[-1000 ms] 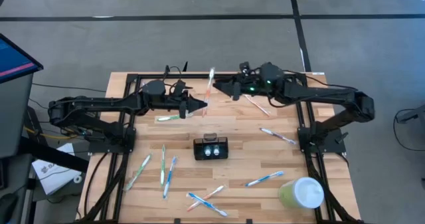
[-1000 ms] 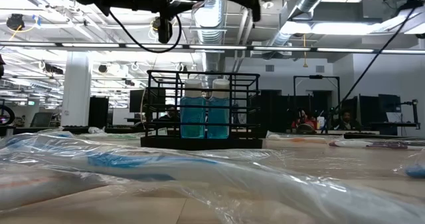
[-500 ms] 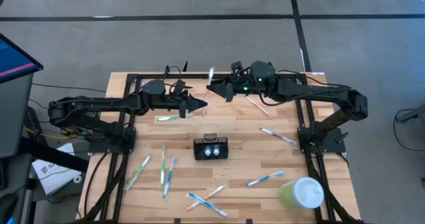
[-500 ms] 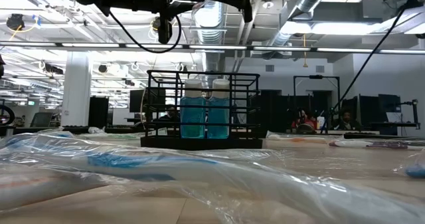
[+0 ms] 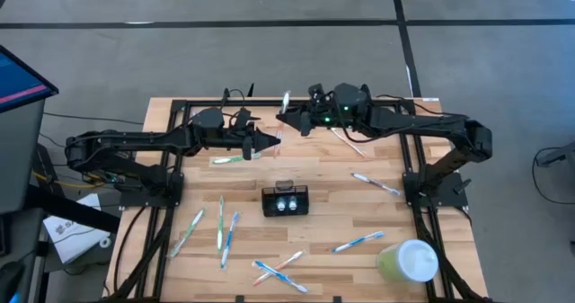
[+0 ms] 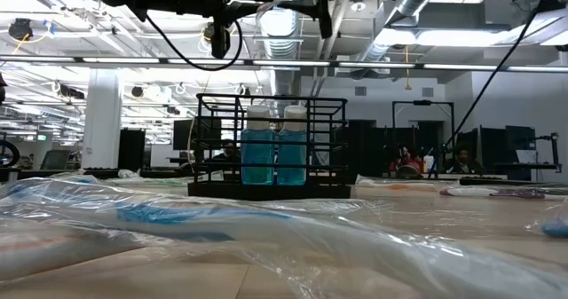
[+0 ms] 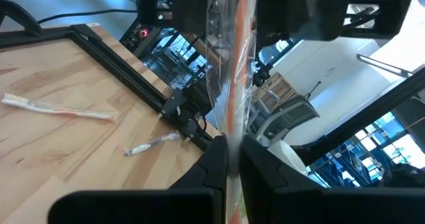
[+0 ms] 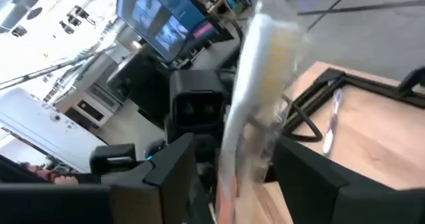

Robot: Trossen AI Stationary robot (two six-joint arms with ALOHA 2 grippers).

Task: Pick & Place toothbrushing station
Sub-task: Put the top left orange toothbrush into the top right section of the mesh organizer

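The toothbrushing station (image 5: 285, 200), a black slotted box with two blue bottles in it, stands mid-table and also shows in the low view (image 6: 271, 148). My left gripper (image 5: 272, 144) is shut on a clear-wrapped orange toothbrush (image 5: 284, 105), high above the table behind the station. My right gripper (image 5: 286, 120) is open. Its two fingers (image 8: 174, 167) stand on either side of the toothbrush's upper part (image 8: 255, 98). I cannot tell whether they touch it. My left gripper pinches the wrapped toothbrush between its two fingers near one end (image 7: 232, 139). The fingers come level from the table's left and lie across it. The rest of the toothbrush sticks out past them toward the table's far edge, clear of the table.
Several wrapped toothbrushes lie loose on the wooden table, some near the front left (image 5: 221, 227) and some to the right (image 5: 375, 183). A pale green cup with a white lid (image 5: 409, 262) stands at the near right corner. A black frame (image 5: 180, 105) rims the table.
My right gripper has moved toward the table's left, up to the toothbrush held by my left gripper, and its fingers now stand on either side of it. The left gripper and the toothbrush have kept still.
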